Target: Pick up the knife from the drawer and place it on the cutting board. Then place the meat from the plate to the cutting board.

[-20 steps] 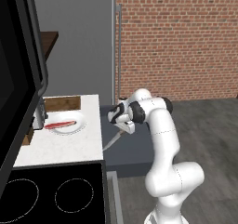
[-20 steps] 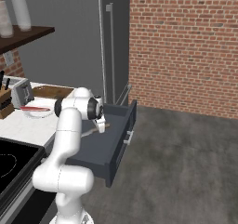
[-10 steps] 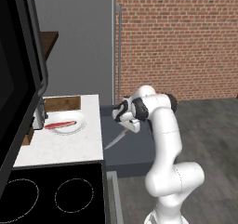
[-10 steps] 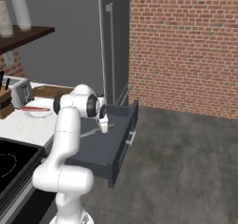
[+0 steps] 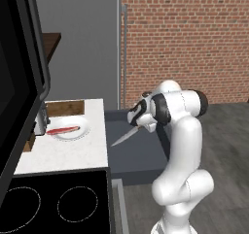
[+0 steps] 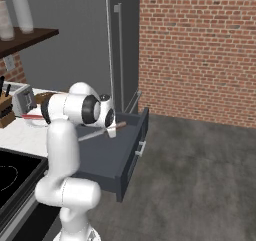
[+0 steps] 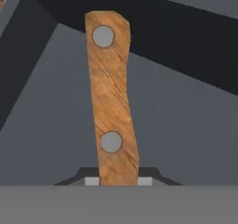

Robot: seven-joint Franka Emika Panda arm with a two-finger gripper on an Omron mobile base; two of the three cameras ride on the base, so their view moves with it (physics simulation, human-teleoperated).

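knife lifted clear above the open drawer

the gripper (image 5: 139,125) is clamped on the wooden handle of the knife (image 5: 124,137), whose silver blade slants down toward the counter side, held in the air over the drawer (image 6: 122,157), which stands pulled out. in the hand view the handle (image 7: 110,97) with two silver rivets fills the middle. the meat (image 5: 62,130) lies on the plate (image 5: 80,133) on the white counter (image 5: 68,153), with the cutting board (image 5: 65,107) just behind the plate.
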